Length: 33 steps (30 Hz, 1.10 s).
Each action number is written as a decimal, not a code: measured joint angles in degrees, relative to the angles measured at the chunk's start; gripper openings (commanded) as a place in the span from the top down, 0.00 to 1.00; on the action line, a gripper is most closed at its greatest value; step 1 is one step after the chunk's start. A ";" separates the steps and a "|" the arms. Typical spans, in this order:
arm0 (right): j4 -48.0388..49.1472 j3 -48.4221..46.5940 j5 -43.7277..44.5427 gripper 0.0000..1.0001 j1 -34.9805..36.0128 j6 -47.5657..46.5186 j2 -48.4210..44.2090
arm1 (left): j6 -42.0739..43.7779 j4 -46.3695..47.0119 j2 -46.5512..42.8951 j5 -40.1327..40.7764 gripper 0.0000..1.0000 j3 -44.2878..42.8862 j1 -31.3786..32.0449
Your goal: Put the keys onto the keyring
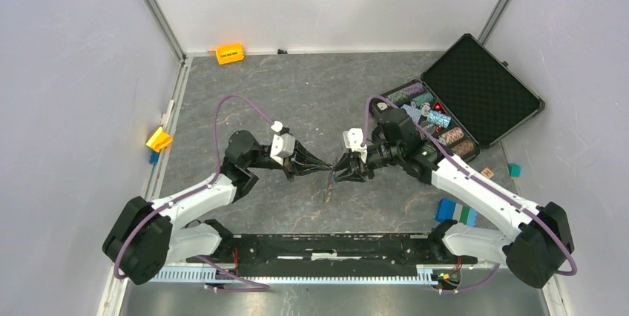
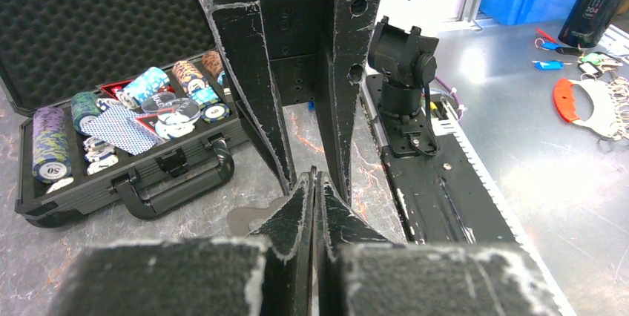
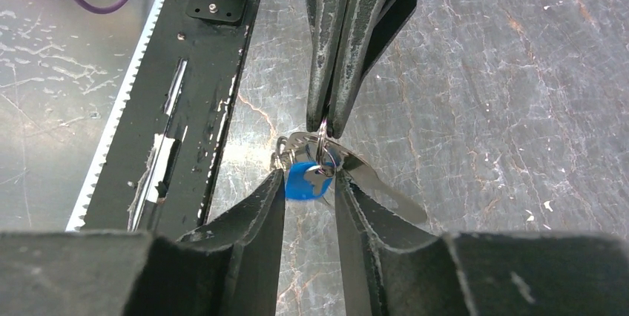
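In the middle of the top view the two arms meet tip to tip over the grey desk. The left end effector enters the right wrist view from the top centre. Its fingers are pressed together on the thin wire of the keyring, which hangs just below their tips.

On the ring are a blue key and a silver bottle opener; the opener slants toward the lower right. Whether the bunch touches the desk cannot be told.

The right end effector faces the left one. Its fingers stand apart, one on each side of the blue key's head and very close to it; contact cannot be made out.

At the upper right of the top view an open case holds chips.
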<state>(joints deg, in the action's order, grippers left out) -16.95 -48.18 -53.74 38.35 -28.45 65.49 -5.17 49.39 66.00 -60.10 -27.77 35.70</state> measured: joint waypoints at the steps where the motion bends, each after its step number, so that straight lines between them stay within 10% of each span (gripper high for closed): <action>1: 0.00 0.00 -0.02 0.58 0.00 0.15 0.02 | 0.02 0.00 0.00 0.02 0.98 0.00 0.00; 33: 0.09 0.00 -1.14 0.69 0.00 -0.22 0.96 | 0.02 -0.09 -0.04 0.00 0.98 0.00 0.00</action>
<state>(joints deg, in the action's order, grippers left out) -16.86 -48.18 -54.87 38.35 -28.67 66.46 -5.15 49.30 65.95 -60.10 -27.77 35.70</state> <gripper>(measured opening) 0.309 0.034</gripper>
